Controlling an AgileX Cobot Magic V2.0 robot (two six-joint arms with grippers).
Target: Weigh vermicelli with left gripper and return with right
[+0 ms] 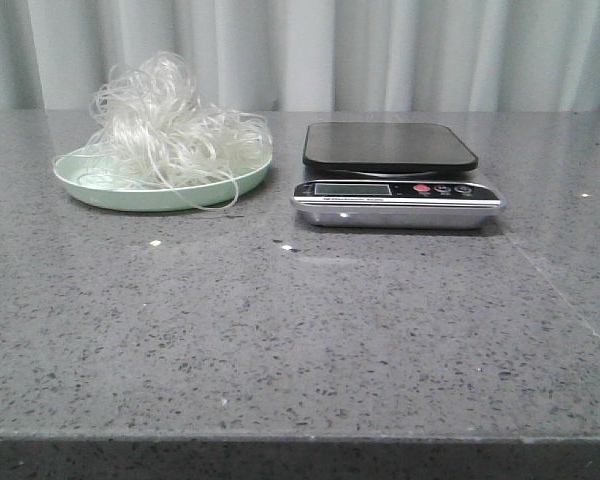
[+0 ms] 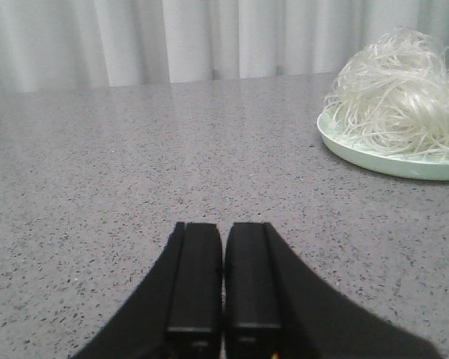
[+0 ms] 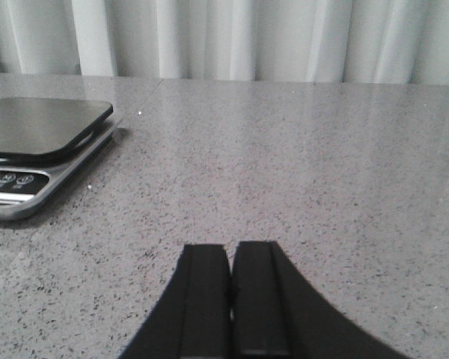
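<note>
Vermicelli (image 1: 170,125) is sitting in a loose, tangled heap on the pale green plate (image 1: 110,190) at the far left of the table (image 1: 300,330) in the front view, with a few strands trailing over the plate's near rim. The scale (image 1: 395,175) is standing just beside the plate, to its right, and its black platform is carrying nothing. The display is too small to read.

From the left wrist view, the left gripper (image 2: 223,280) is hanging low over bare table, its fingers pressed together and gripping nothing. The vermicelli (image 2: 400,93) and plate (image 2: 389,161) are lying ahead of it and well off to one side, apart from the fingers.

From the right wrist view, the right gripper (image 3: 230,295) is likewise hovering over bare table with its fingers closed together and empty. The scale (image 3: 37,146) is lying ahead and to one side, its platform bare here too.

Assessment: the noodles are resting where the task wants them at its end, on the plate, and the scale is unloaded. That arrangement is fitting two stages equally: noodles waiting on the plate to be carried across for weighing, or noodles weighed and already brought back. Nothing visible is settling which, so no progress figure is being entered.
</note>
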